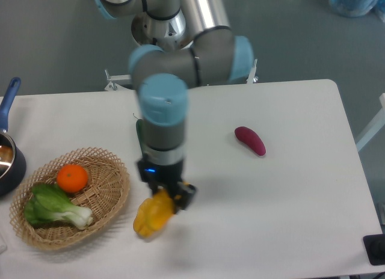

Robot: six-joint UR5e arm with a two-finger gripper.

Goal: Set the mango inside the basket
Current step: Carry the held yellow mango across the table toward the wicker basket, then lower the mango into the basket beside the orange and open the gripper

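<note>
The mango [160,204], yellow and oval, hangs in my gripper [166,197], which is shut on it above the table's front middle. It sits right over a lumpy yellow bell pepper [143,224], so the two yellow shapes overlap in view. The wicker basket [116,171] lies just to the left of the gripper, near the front left corner, and holds an orange [72,177] and a bok choy [53,208].
A dark pot [11,165] with a blue handle stands at the left edge. A purple vegetable [249,140] lies right of centre. My forearm hides most of a green cucumber [139,127] behind it.
</note>
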